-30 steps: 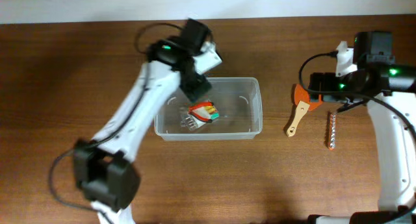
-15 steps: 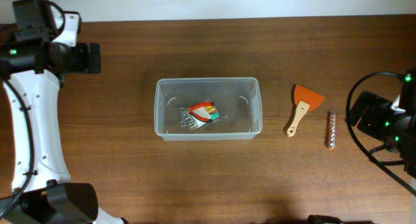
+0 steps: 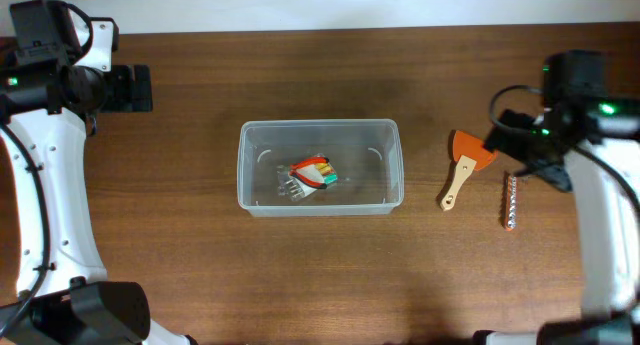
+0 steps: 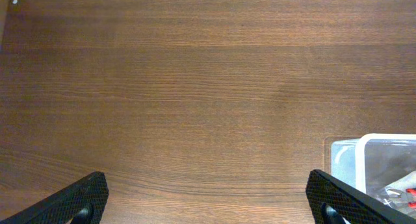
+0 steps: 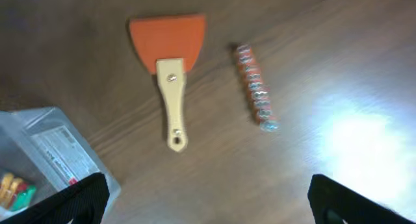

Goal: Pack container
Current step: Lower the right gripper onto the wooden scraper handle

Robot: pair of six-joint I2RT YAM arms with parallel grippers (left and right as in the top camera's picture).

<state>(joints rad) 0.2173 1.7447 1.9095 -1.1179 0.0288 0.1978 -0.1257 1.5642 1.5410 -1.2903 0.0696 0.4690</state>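
1. Container point(image 3: 320, 124): centre of counter point(image 3: 320, 275), small colourful packet point(image 3: 312, 175) inside.
2. Left tool point(image 4: 208, 198): jaws spread wide, empty, over bare wood.
3. Right tool point(image 5: 208, 201): jaws spread wide, empty, above orange scraper point(image 5: 170, 87).

Container point(image 3: 243, 170) clear glossy plastic; table point(image 3: 320, 75) dark wood grain, smooth; scraper point(image 3: 462, 173) pale wooden handle.

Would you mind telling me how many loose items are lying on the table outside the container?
2: an orange scraper just right of the container, and a beaded strip right of the scraper. None seems hidden.
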